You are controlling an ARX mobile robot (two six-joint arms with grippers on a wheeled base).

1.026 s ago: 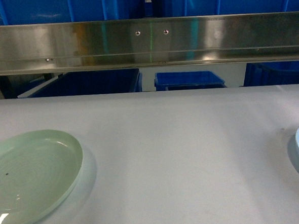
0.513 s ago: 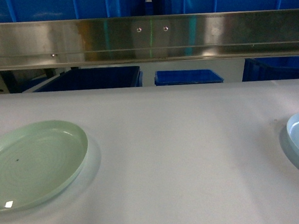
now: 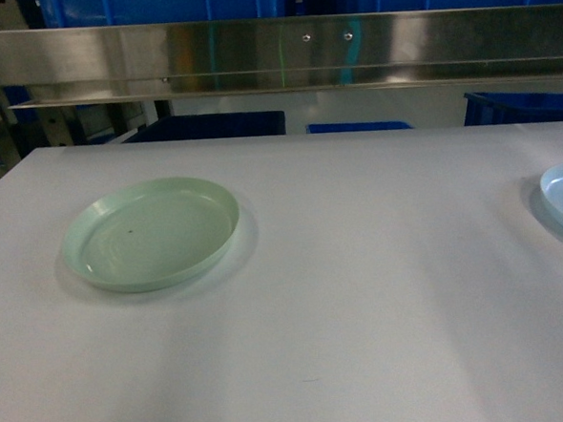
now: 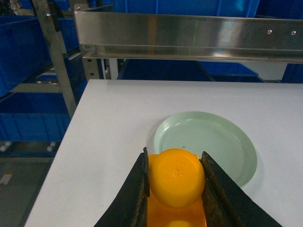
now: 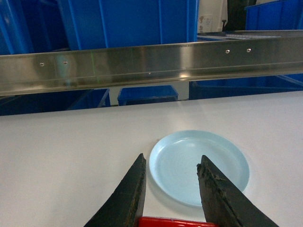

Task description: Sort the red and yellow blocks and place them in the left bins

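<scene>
Left wrist view: yellow brick [image 4: 176, 182] clamped between the left fingers [image 4: 140, 189], above the table's [image 4: 109, 123] left side.
The blue bins [image 4: 28, 61] lie further left, past the table edge. Right fingers [image 5: 210, 189] stand apart; a red sliver [image 5: 170, 222] shows between them, grip uncertain.

No text, label, brand or number is readable in any view.

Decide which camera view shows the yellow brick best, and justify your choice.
The left wrist view: the yellow brick fills the foreground, clamped in the left hand, studs visible. The head and right wrist views show none of it.
</scene>
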